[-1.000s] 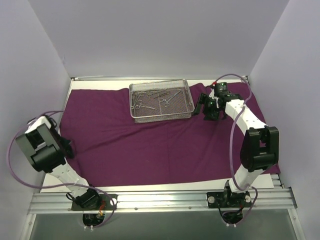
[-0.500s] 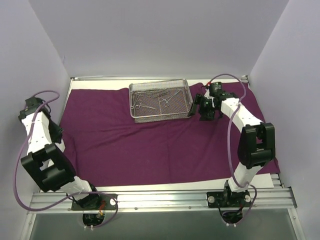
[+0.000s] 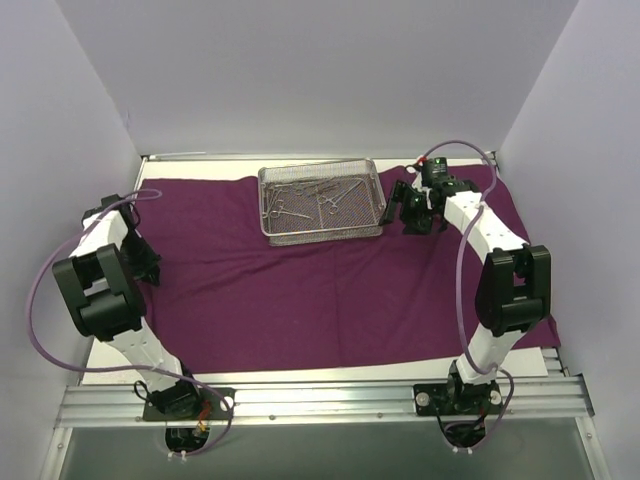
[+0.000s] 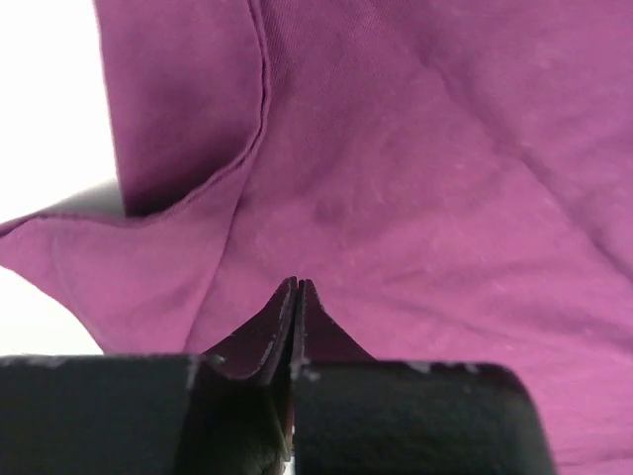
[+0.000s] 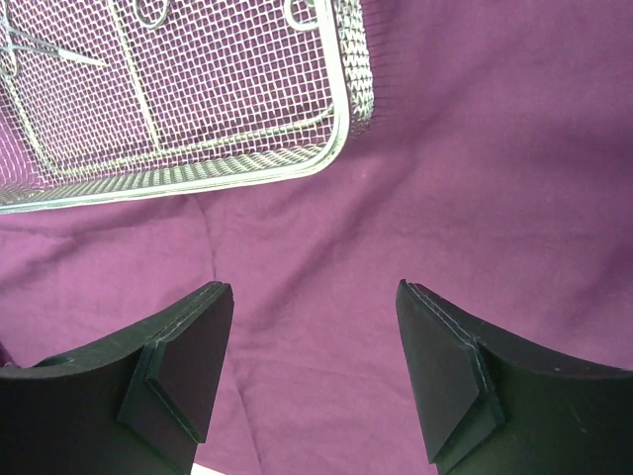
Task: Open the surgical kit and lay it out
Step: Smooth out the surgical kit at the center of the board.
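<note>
Overhead from behind, both wrist views close above cloth point(image 3: 300, 300)

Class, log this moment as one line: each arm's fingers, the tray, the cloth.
left fingers shut, over cloth edge | right fingers open, beside tray corner | tray on cloth, instruments inside

No writing, label, brand mark or number can be read anywhere. The purple cloth point(image 3: 300, 290) is plain and the wire tray point(image 3: 322, 234) carries no tag. The black arm joints point(image 3: 515, 290), small in the overhead view, possibly hide fine print.
</note>
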Robot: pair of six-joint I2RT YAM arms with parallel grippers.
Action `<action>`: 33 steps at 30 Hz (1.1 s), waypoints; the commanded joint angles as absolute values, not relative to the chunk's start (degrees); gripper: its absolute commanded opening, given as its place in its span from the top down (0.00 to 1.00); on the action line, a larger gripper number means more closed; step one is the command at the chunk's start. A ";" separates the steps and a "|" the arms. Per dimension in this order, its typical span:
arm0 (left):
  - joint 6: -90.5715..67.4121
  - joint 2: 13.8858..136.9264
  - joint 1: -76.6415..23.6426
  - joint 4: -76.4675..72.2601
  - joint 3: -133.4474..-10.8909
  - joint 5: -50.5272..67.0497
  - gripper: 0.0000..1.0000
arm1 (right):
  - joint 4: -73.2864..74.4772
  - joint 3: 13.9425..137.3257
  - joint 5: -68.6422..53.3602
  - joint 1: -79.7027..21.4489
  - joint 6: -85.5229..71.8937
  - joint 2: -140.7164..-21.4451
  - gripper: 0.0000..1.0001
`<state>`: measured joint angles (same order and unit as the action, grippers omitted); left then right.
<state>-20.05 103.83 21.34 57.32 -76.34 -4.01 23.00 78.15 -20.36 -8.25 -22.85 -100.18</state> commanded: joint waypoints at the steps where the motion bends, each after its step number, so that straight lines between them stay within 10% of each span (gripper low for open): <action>1: -18.02 105.38 21.18 55.55 -76.38 -4.73 0.98 | 24.43 78.75 -19.34 -7.47 -22.50 -98.26 0.32; 19: -37.00 100.38 26.19 76.28 -76.46 -44.37 0.98 | 23.64 76.90 -21.44 -7.56 -23.12 -98.17 0.32; 33: -17.41 99.49 21.80 58.27 -76.02 -15.46 0.89 | 23.20 75.76 -22.24 -8.17 -23.12 -97.82 0.32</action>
<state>-22.48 99.18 21.78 63.20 -74.35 -21.02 22.87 76.60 -21.39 -7.62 -22.90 -100.07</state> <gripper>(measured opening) 0.066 0.677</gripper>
